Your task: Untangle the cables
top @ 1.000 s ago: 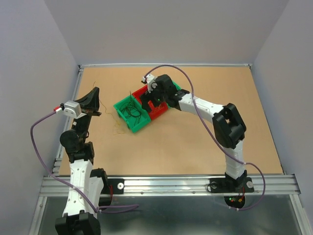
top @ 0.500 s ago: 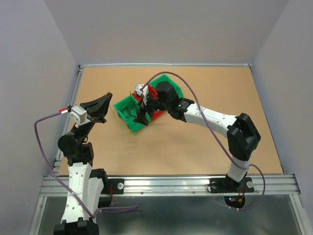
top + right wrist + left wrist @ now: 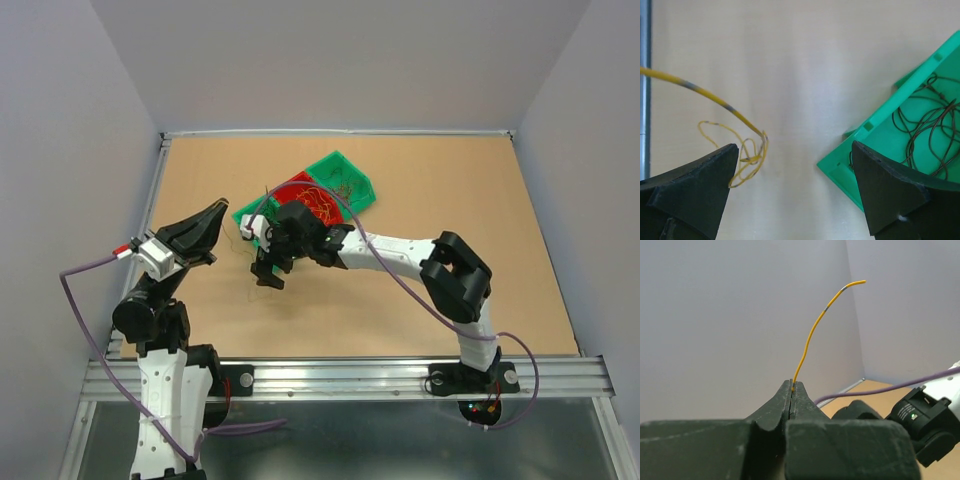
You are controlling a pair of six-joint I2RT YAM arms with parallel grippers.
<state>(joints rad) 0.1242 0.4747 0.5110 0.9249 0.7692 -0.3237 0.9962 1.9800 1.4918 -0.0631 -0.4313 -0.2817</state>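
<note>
The cables lie sorted by colour. A small yellow tangle (image 3: pixel 745 155) rests on the table, dark cables (image 3: pixel 927 125) sit in a green bin (image 3: pixel 875 150), and yellow-orange ones lie in the red bin (image 3: pixel 312 200). My right gripper (image 3: pixel 795 146) hangs open above the table, its left finger (image 3: pixel 700 185) beside the yellow tangle and its right finger over the green bin's corner. One yellow strand (image 3: pixel 705 92) rises from the tangle toward the upper left. My left gripper (image 3: pixel 792 386) is shut on a thin yellow wire (image 3: pixel 812 332) that curves upward; in the top view it (image 3: pixel 218 208) is raised over the table's left side.
A second green bin (image 3: pixel 345 178) with thin wires stands behind the red one. The near green bin (image 3: pixel 243 214) is partly covered by my right arm. A metal rail (image 3: pixel 644 65) runs along the table's left edge. Purple arm cables loop beside both arms.
My right arm swung from above the bins to the near left, and now hovers over the table and the yellow tangle. The left gripper shifted a little and stays shut.
</note>
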